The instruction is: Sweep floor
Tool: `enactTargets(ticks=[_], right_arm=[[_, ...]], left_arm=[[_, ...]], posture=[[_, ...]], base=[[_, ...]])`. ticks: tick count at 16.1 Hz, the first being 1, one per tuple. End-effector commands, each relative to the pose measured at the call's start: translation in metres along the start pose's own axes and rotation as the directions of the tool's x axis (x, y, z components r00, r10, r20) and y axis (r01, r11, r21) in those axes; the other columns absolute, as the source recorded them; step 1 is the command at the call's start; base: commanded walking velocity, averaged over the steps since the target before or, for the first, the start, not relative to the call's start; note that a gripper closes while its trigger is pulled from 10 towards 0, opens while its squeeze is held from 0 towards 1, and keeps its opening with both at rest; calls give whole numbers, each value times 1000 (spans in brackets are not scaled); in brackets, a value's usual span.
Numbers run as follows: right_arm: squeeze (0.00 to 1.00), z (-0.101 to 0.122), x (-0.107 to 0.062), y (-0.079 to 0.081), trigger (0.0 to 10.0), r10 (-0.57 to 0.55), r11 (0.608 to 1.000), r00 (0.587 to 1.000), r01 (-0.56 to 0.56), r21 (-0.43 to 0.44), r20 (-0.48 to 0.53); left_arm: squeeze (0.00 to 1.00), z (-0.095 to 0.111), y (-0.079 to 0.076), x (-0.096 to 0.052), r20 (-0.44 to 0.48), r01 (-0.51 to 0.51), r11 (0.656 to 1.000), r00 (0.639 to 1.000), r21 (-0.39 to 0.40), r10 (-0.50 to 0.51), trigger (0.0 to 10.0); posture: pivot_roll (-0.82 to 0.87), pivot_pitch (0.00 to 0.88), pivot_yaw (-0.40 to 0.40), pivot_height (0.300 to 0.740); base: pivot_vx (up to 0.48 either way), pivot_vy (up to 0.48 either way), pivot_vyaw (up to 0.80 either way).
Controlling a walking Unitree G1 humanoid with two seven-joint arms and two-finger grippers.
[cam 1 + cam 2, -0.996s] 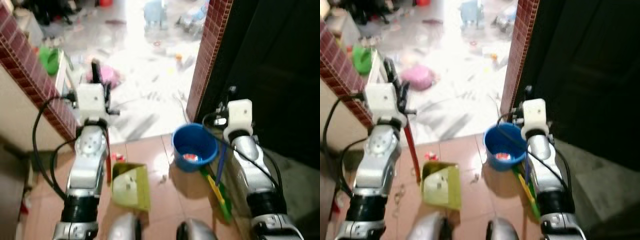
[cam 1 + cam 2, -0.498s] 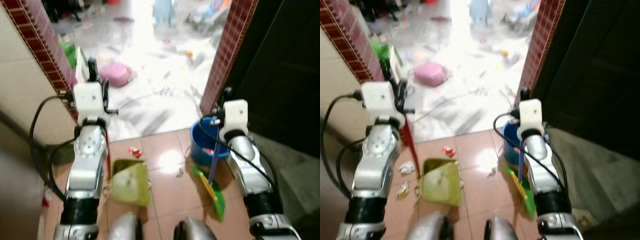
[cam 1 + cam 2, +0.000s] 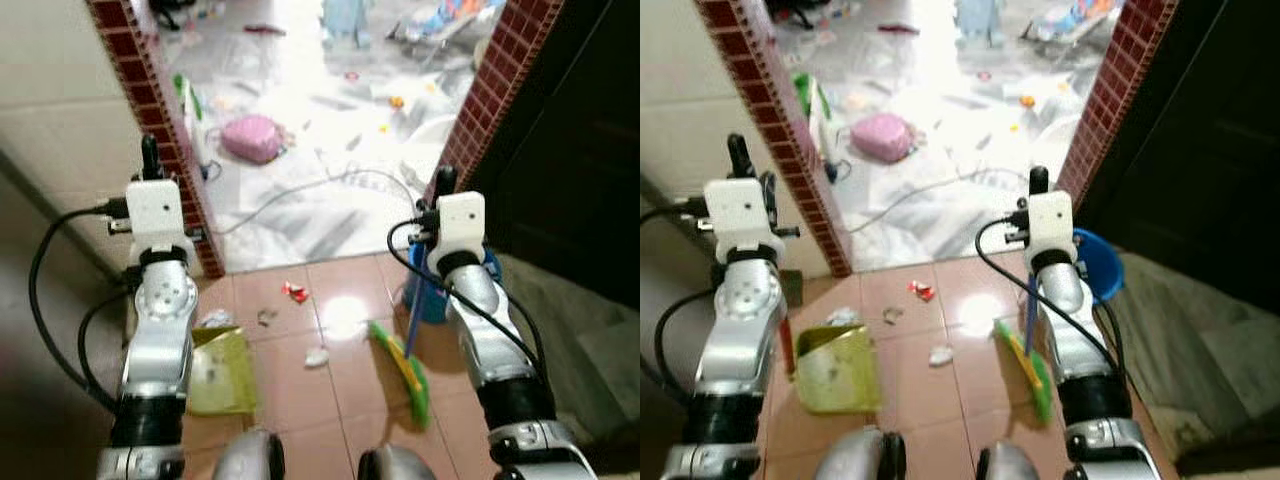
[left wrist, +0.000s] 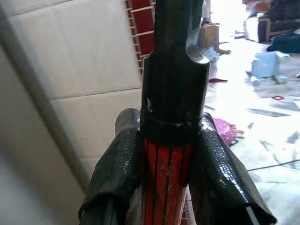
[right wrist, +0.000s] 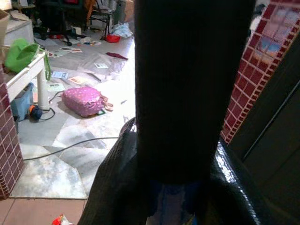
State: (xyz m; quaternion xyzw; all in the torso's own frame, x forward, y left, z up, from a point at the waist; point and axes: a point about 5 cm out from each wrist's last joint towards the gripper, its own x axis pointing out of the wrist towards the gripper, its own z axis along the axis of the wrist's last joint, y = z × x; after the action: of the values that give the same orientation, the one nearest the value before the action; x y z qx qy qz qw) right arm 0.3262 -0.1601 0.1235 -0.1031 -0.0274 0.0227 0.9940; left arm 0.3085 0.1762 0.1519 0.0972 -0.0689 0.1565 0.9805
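My left gripper [image 4: 168,180] is shut on the dustpan's red handle with its black grip [image 4: 173,70], held upright by the tiled wall. The yellow-green dustpan [image 3: 215,360] rests on the terracotta floor below my left arm. My right gripper [image 5: 173,197] is shut on the broom's black-capped blue handle [image 3: 415,315]. Its green broom head [image 3: 400,365] lies on the tiles. Litter sits between pan and broom: a red wrapper [image 3: 295,292], a white scrap [image 3: 316,356], a crumpled bit [image 3: 266,317].
A blue bucket [image 3: 1102,275] stands behind my right arm by the right brick pillar [image 3: 500,90]. The left brick pillar [image 3: 150,90] frames a doorway to a bright, cluttered room with a pink bag [image 3: 252,137] and a cable [image 3: 330,185]. A dark door is at right.
The whole view has shifted as the camera moved, bringing more litter into view. Both grippers keep their hold. The broom head now sits farther from the bucket.
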Motion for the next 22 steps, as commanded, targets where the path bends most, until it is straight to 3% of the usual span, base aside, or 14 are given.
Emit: enactTargets(ticks=[1, 8, 10, 14, 18, 20, 22], right_arm=[[0, 9, 4, -5, 10000, -12, 1000, 999, 12, -17, 40], [0, 12, 2, -4, 10000, -13, 1000, 998, 13, -14, 55], [0, 13, 3, -7, 10000, -37, 999, 997, 39, -36, 61], [0, 27, 4, -15, 10000, -54, 997, 992, 61, -57, 114], [0, 53, 9, -20, 10000, -24, 994, 981, 43, -96, 194], [0, 56, 11, -22, 10000, -17, 993, 979, 40, -110, 205], [0, 54, 16, -20, 10000, -2, 995, 980, 22, -99, 199]], left_arm=[[0, 14, -8, 5, 69, 11, 999, 998, -46, -8, 10000], [0, 7, -43, 10, 83, 16, 1000, 996, -12, -15, 10000], [0, 3, -52, 8, 121, 9, 999, 993, -37, -4, 10000], [0, -1, -56, 7, 65, 33, 994, 998, -101, -26, 10000], [0, -4, -51, 7, 73, 17, 997, 997, -72, -12, 10000], [0, -4, -50, 8, 103, -12, 999, 995, -45, 16, 10000], [0, -10, -49, 9, 60, -59, 996, 996, -66, 63, 10000]], posture=[[-30, 83, 0, 740], [-52, 99, 2, 740], [-55, 103, 4, 740], [-57, 131, 10, 740], [-65, 170, 22, 740], [-68, 185, 26, 740], [-67, 197, 28, 740]], base=[[0, 0, 0], [0, 0, 0], [0, 0, 0], [0, 0, 0], [0, 0, 0], [0, 0, 0], [0, 0, 0]])
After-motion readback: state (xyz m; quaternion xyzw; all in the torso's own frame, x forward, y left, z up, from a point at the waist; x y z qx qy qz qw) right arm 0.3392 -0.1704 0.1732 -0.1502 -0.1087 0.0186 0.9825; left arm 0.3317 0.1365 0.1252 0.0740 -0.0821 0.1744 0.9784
